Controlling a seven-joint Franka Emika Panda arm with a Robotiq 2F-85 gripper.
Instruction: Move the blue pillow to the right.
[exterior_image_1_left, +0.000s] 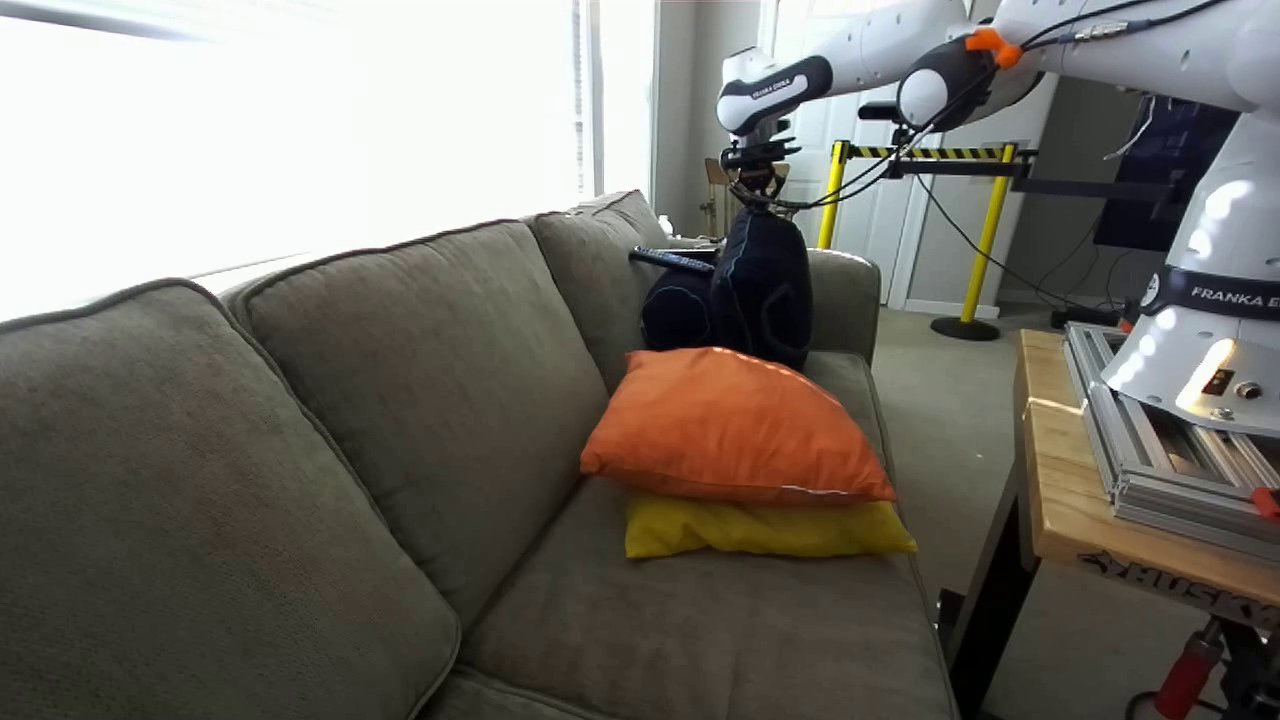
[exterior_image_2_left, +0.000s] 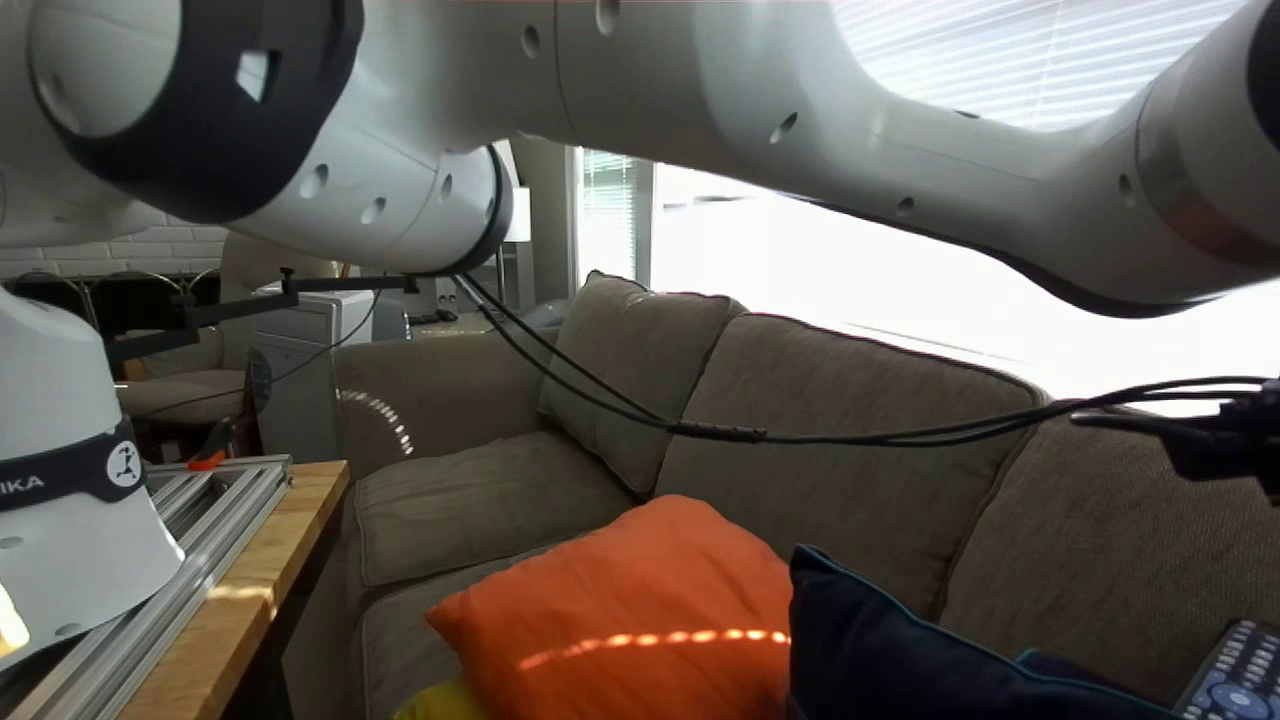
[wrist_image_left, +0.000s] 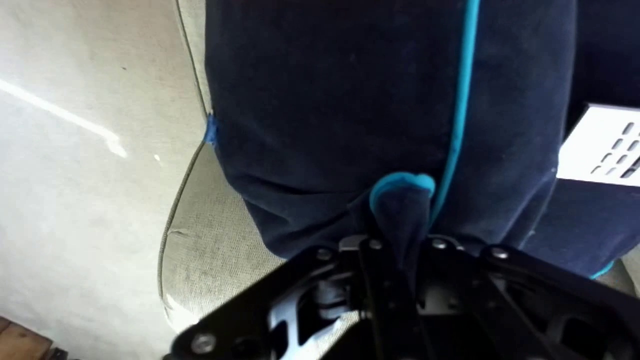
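The blue pillow is dark navy with thin bright-blue piping and stands upright on the sofa seat near the far armrest. Its lower part is hidden behind the orange pillow in an exterior view. My gripper comes down from above onto its top edge. In the wrist view a pinched fold of the blue pillow rises between the fingers, and the gripper is shut on it. Only a navy corner of the blue pillow shows in an exterior view, where the fingertips are cut off at the right edge.
An orange pillow lies on a yellow pillow in front. Another dark navy form sits beside the backrest, with a remote on top. The armrest stands behind; a wooden table bears the robot base.
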